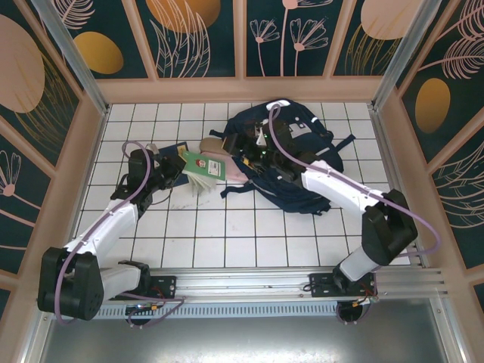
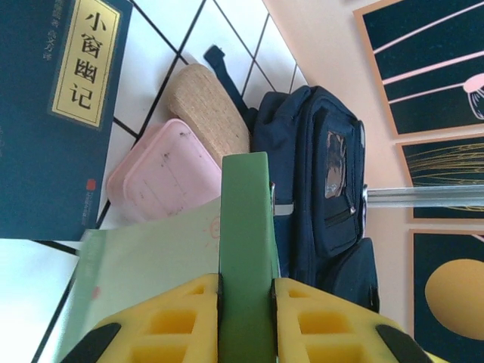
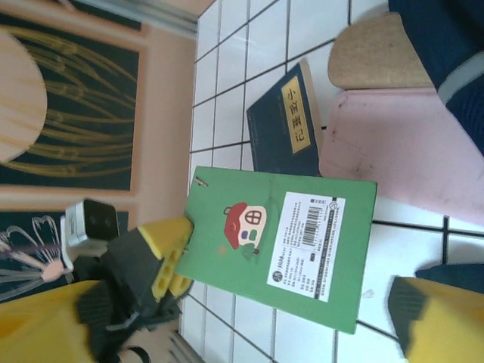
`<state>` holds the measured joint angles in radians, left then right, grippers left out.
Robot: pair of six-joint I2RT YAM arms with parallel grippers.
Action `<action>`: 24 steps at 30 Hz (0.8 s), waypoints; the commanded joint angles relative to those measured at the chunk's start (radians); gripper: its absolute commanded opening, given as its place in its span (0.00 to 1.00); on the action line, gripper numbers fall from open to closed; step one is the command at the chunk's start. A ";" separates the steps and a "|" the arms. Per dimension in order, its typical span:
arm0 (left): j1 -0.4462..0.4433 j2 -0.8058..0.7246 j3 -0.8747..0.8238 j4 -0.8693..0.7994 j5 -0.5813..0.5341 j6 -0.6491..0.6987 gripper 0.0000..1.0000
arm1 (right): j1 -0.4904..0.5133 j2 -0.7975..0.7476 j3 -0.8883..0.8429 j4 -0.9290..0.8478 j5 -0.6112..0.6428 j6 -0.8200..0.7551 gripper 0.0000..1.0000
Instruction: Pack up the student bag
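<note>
The left gripper (image 2: 246, 295) is clenching the green book (image 2: 243, 219) by its edge at lower centre, probably to slide it into the student bag (image 2: 318, 174), which is lying at centre right. The right gripper (image 1: 248, 155) is hanging released at the bag's left side, its 2 fingers spread.

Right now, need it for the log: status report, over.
Left gripper shut on green book. Right gripper open, by the student bag. Pink box and tan case lie between book and bag.
</note>
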<state>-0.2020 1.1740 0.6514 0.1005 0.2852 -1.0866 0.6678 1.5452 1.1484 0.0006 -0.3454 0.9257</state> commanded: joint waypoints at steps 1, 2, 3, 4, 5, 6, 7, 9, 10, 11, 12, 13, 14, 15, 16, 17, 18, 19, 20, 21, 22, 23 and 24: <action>0.001 -0.032 0.015 0.073 0.058 -0.065 0.00 | -0.012 -0.001 -0.088 0.105 -0.090 0.067 0.99; 0.001 -0.035 0.000 0.098 0.071 -0.100 0.00 | -0.012 0.013 -0.103 0.144 -0.122 0.103 0.99; 0.001 -0.040 -0.014 0.133 0.087 -0.135 0.00 | -0.011 0.026 -0.119 0.185 -0.147 0.138 0.99; 0.001 -0.042 -0.027 0.168 0.104 -0.169 0.00 | -0.012 0.033 -0.135 0.225 -0.162 0.167 0.99; 0.002 -0.045 -0.040 0.205 0.124 -0.207 0.00 | -0.011 0.040 -0.151 0.268 -0.177 0.199 0.99; 0.001 -0.052 -0.050 0.244 0.137 -0.242 0.00 | -0.011 0.049 -0.170 0.323 -0.191 0.240 0.99; 0.002 -0.058 -0.059 0.269 0.143 -0.271 0.00 | -0.011 0.059 -0.185 0.366 -0.202 0.275 0.99; 0.001 -0.079 -0.073 0.311 0.147 -0.326 0.00 | -0.007 0.082 -0.216 0.475 -0.228 0.345 0.99; 0.001 -0.091 -0.076 0.330 0.147 -0.347 0.00 | -0.003 0.093 -0.231 0.527 -0.230 0.378 0.99; 0.001 -0.100 -0.079 0.340 0.147 -0.366 0.00 | 0.002 0.103 -0.243 0.572 -0.229 0.401 0.99; 0.002 -0.109 -0.079 0.352 0.147 -0.386 0.00 | 0.007 0.113 -0.252 0.622 -0.230 0.423 0.99; 0.002 -0.119 -0.080 0.362 0.147 -0.404 0.00 | 0.012 0.125 -0.258 0.660 -0.231 0.443 0.99; 0.001 -0.126 -0.078 0.369 0.146 -0.418 0.00 | 0.017 0.137 -0.260 0.692 -0.233 0.458 0.99; 0.001 -0.135 -0.076 0.377 0.142 -0.433 0.00 | 0.023 0.152 -0.260 0.732 -0.237 0.477 0.99; 0.001 -0.145 -0.074 0.384 0.136 -0.447 0.00 | 0.027 0.168 -0.261 0.771 -0.240 0.494 0.99; 0.001 -0.153 -0.073 0.388 0.129 -0.459 0.00 | 0.031 0.178 -0.264 0.807 -0.241 0.510 0.99; 0.002 -0.162 -0.072 0.389 0.123 -0.472 0.00 | 0.036 0.185 -0.270 0.846 -0.233 0.528 0.99; 0.002 -0.167 -0.072 0.397 0.118 -0.487 0.00 | 0.042 0.194 -0.275 0.877 -0.224 0.543 0.99; 0.002 -0.170 -0.072 0.405 0.117 -0.501 0.00 | 0.047 0.200 -0.277 0.904 -0.217 0.553 0.99; 0.000 -0.172 -0.072 0.418 0.116 -0.518 0.00 | 0.053 0.210 -0.279 0.936 -0.213 0.568 0.99; 0.000 -0.172 -0.074 0.435 0.118 -0.538 0.00 | 0.058 0.224 -0.278 0.972 -0.213 0.585 0.99; -0.001 -0.172 -0.078 0.452 0.118 -0.556 0.00 | 0.063 0.238 -0.276 1.007 -0.214 0.601 0.99; -0.003 -0.172 -0.081 0.471 0.118 -0.572 0.00 | 0.069 0.259 -0.269 1.044 -0.219 0.620 0.99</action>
<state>-0.2020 1.0290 0.5682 0.4068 0.3920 -1.5513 0.7120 1.7523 0.8917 0.8833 -0.5499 1.4750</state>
